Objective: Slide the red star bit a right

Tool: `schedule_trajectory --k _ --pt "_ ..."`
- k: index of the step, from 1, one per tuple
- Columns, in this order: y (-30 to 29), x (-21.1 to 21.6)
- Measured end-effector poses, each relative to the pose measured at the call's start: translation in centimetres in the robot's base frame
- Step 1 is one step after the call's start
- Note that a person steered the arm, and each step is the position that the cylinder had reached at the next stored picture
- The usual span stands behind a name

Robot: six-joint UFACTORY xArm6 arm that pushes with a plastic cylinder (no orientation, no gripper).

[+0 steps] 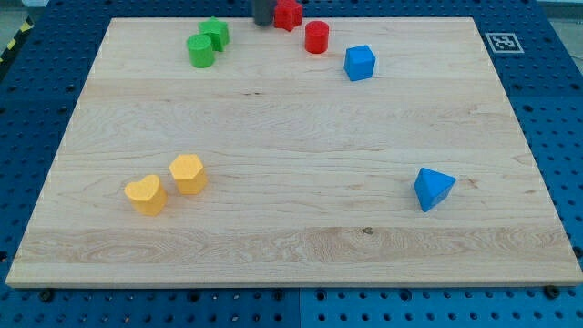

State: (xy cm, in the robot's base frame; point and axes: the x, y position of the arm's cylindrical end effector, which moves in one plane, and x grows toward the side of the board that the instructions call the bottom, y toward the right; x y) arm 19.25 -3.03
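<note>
Gripper: none on this arm, so nothing opens, closes or holds — my tip [262, 23] sits at the view's top edge, pressed up against the left flank of the red star [289, 14].

Red star sits at the far top of the bench [273, 255], partly cut by the frame, and the dark rod end is right beside it on the view's left, touching or as good as. That is the right side to push from! Only a short nudge toward the view's right looks needed. Watch the red cylinder [316, 37], just below and right of the star, and the blue cube [360, 63] beyond it: push straight and level through the star's middle so it does not spin or clip the cylinder. Green blocks [208, 43] at the left are out of the way.
</note>
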Motion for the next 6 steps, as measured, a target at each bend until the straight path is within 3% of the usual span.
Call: schedule_trajectory --k 2,6 --pt "6.5 0.0" --pt "7.1 0.0"
